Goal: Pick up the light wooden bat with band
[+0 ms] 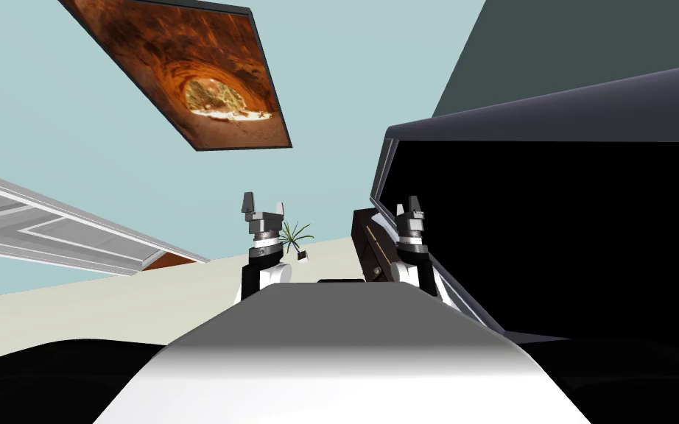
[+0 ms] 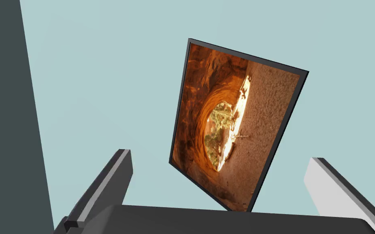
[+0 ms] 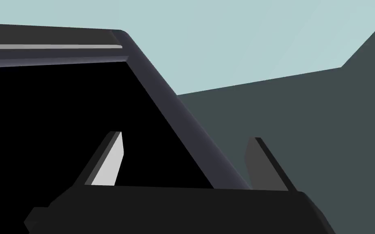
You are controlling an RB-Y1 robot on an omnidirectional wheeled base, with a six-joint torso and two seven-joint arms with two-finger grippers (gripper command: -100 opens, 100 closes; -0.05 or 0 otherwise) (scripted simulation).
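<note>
Hazard one: the large dark frame (image 1: 551, 114), enclosing a black area, stands close on the robot's right, and the right gripper (image 3: 186, 136) points up along its slanted edge. In the head view that forearm overlaps the frame's border, so an outward or downward sweep of the arm would probably strike it; the cause would be scant clearance.

Hazard two: both grippers aim upward, away from the floor (image 1: 110, 302). A reach begun from this posture would likely proceed without a wrist view of its target.

Right gripper: fingers apart, holding nothing. Left gripper (image 1: 263, 207): raised level with the right, fingers apart, holding nothing.

Task's thing: no bat is in view; the dark brown piece (image 1: 370, 246) with pale handles, behind the right forearm and the frame, is furniture standing on the floor farther off. Neither gripper touches it
</note>
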